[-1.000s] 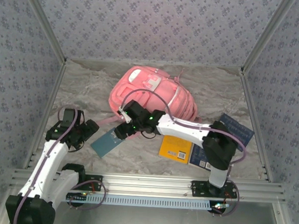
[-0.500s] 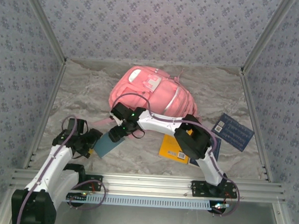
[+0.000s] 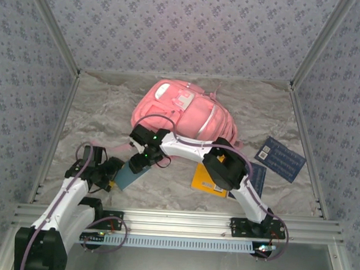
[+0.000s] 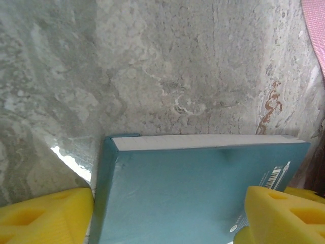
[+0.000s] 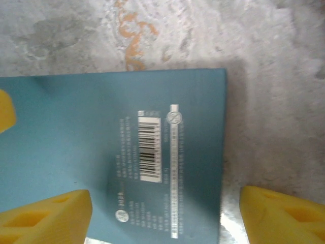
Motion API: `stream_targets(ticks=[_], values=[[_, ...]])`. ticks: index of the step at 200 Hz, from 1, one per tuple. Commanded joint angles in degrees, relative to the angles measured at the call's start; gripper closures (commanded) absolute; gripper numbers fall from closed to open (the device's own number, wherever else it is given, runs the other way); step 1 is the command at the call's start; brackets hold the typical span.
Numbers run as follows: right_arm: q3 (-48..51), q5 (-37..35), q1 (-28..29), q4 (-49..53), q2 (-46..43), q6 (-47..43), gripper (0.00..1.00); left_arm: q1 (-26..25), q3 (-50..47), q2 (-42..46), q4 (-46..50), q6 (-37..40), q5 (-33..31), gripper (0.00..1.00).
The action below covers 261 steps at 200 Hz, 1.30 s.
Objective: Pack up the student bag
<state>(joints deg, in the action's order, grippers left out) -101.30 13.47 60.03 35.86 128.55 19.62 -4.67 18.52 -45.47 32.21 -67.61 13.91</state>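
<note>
The student bag (image 3: 181, 110), a large pink backpack, lies at the back middle of the table; its pink strap (image 4: 316, 30) crosses a corner of the left wrist view. A teal book (image 3: 127, 176) lies flat in front of the bag. My left gripper (image 3: 108, 175) is at the book's near-left end, open, its yellow fingers (image 4: 43, 217) spread across the cover (image 4: 193, 193). My right gripper (image 3: 138, 163) hovers open over the book's far end, above the barcode (image 5: 150, 147). One of its fingers (image 5: 284, 216) hangs past the book's edge over bare table.
A yellow book (image 3: 211, 178) lies right of the teal one, partly under my right arm. A dark blue book (image 3: 280, 158) sits at the right with another blue one (image 3: 256, 175) beside it. Patterned walls close in the marble table (image 3: 96, 111).
My right gripper has moved lower over the teal book. My left gripper has moved in to the book's near end.
</note>
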Motion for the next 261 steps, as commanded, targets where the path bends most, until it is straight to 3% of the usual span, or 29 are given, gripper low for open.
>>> stream_targets(ticks=[1,75,115,165,215,261], values=[[0.61,8.0,-0.2,0.02,-2.38,3.38,0.25,-0.87,-2.09,-0.48,-3.99,-0.89,1.14,0.22],[4.91,14.45,-2.59,-6.89,-6.89,9.64,0.52,-1.27,-2.55,-0.49,-4.07,-0.15,1.1,0.22],[8.27,17.27,-3.55,-11.47,-7.79,13.12,0.73,-1.66,-2.05,-0.52,-3.82,0.19,1.01,0.22],[11.4,15.48,-5.14,-13.27,-10.1,14.86,0.99,-2.01,3.4,-0.04,2.3,4.55,-1.6,0.22],[25.21,17.87,-9.74,-28.62,-19.06,25.38,1.0,-2.1,13.88,0.48,10.47,12.16,-4.69,0.18],[38.72,22.29,-15.25,-49.25,-27.8,38.26,1.0,-3.07,23.77,0.16,13.06,20.78,-5.3,0.13]])
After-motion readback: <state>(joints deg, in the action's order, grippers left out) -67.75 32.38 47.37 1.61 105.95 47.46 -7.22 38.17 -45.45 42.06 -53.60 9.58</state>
